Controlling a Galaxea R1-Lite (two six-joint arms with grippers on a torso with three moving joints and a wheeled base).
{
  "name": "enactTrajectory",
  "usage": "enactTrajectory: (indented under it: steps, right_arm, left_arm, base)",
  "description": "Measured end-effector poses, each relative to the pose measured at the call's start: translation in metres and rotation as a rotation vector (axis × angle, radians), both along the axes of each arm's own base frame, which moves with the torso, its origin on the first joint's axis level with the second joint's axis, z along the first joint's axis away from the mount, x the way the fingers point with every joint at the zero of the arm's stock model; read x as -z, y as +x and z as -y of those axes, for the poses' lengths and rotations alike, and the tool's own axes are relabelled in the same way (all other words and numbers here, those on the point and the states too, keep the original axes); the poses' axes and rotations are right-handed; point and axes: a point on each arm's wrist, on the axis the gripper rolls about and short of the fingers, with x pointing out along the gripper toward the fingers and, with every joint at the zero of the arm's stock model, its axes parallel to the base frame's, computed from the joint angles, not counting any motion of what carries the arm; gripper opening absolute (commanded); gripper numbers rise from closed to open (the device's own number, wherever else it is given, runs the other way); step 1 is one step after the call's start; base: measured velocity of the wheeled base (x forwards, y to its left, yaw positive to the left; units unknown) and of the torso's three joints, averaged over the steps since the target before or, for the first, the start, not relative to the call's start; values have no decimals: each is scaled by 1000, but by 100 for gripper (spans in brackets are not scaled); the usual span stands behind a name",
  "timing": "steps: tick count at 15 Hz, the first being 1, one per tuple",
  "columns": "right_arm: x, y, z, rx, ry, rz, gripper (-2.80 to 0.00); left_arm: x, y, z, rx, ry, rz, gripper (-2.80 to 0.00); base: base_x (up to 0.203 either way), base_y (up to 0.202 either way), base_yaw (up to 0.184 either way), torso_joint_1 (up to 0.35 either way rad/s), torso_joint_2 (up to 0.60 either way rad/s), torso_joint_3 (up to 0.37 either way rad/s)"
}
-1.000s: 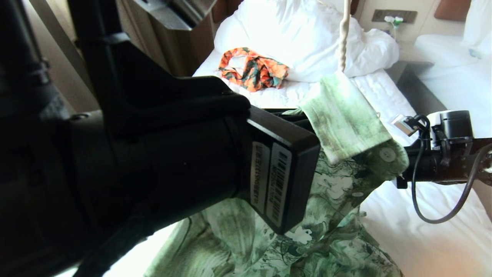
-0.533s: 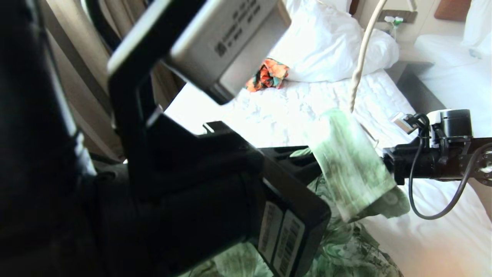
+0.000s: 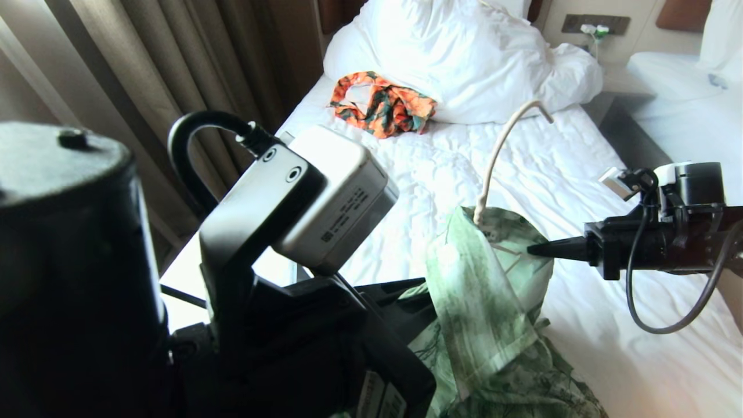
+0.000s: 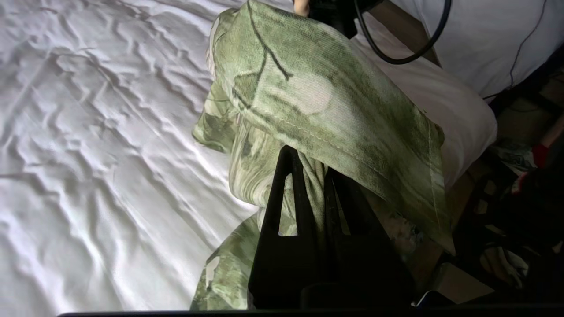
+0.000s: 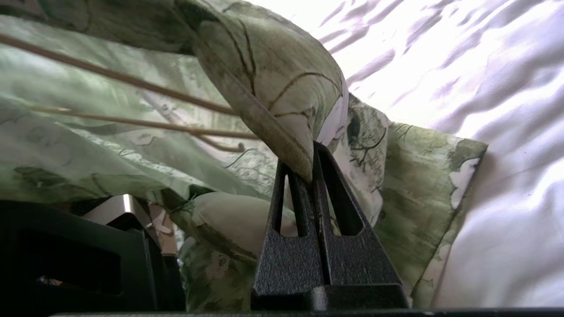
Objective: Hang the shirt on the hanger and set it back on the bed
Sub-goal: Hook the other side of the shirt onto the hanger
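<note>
Black left hand (image 4: 308, 176) low at the near left, fingers pinched shut on a fold of the shirt (image 3: 482, 302), tips pointing right across the bed (image 3: 406, 174). Pale green cloth with dark leaf print draped over those fingers, bunched and hanging, long axis running from the raised collar end down toward the near edge of the mattress, lower part pooled on the white sheet. Cream wire hanger (image 3: 493, 168) rising out of the shirt's top, stem leaning up and away, hook curling toward the right; thin wires of the frame seen through the fabric from the right wrist view, probably inside the shoulders, though hard to confirm. Right hand (image 5: 310, 171) level at the right, pointing left, closed tight on a hem of the shirt. Farther back, orange-and-green garment (image 3: 383, 107) below the white pillows (image 3: 464, 58).
</note>
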Motion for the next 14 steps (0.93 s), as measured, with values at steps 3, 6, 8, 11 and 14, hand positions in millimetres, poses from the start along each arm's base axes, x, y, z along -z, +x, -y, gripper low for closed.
enactTrajectory:
  steps: [3, 6, 8, 11, 14]
  right_arm:
    - [-11, -11, 4, 14, 0, -14, -280]
    - [-33, -25, 6, 29, 17, 19, -280]
    - [-50, -37, 6, 34, 46, 23, -280]
    - [-69, -53, -1, 11, 57, 74, -280]
    - [-79, -62, -4, -4, 59, 118, -280]
  left_arm:
    - [-2, 1, -6, -15, 0, 13, -280]
    - [-2, 2, -6, -15, 1, 13, -280]
    - [-5, 2, -5, -16, -10, 16, -280]
    - [-9, 5, 2, -15, -39, 21, -280]
    - [-4, 10, 16, -7, -119, 41, -280]
  base:
    - [0, 0, 0, 0, 0, 0]
    - [0, 0, 0, 0, 0, 0]
    - [0, 0, 0, 0, 0, 0]
    - [0, 0, 0, 0, 0, 0]
    - [0, 0, 0, 0, 0, 0]
